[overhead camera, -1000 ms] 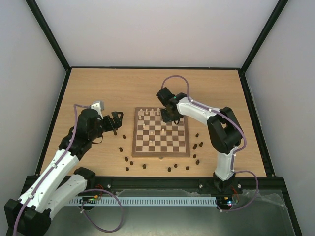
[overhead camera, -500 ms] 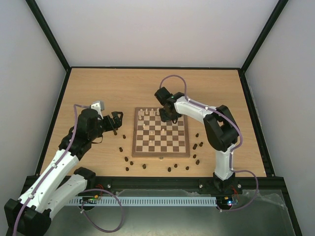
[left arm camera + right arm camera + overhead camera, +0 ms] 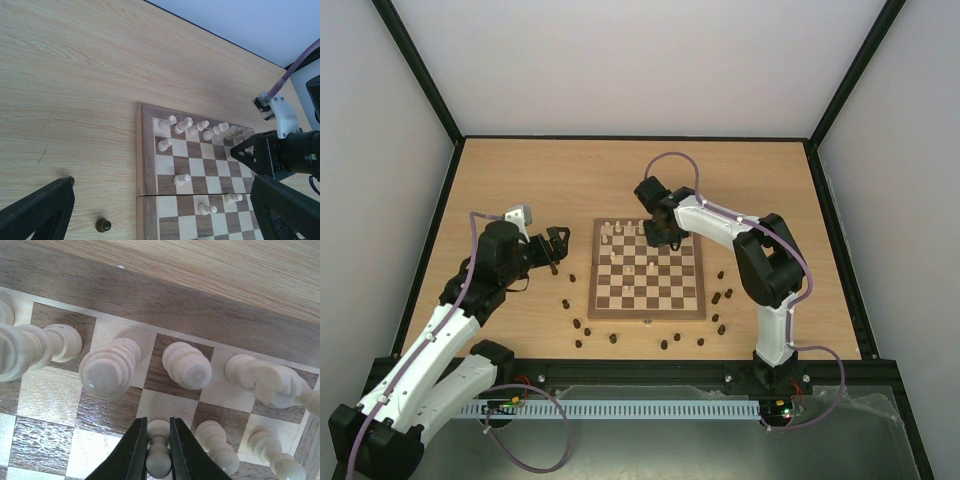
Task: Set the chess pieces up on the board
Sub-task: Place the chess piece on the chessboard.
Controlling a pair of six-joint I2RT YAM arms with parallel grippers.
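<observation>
The right tool [image 3: 159,426], nearly closed, is pinching a cream pawn [image 3: 159,463] over the far second rank of the board [image 3: 200,320]. Placing seems in hand, needing a straight drop between neighbours. The left tool [image 3: 556,250] is hanging wide open and empty, left of the board.

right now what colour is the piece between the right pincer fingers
Pale cream piece, clearest in right wrist view.

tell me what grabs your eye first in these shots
The right claw pinches a cream pawn at the far rows of the board, beside other standing cream pieces. Scattered dark pieces lie on the table around the board, and the left claw hangs open left of it.
</observation>
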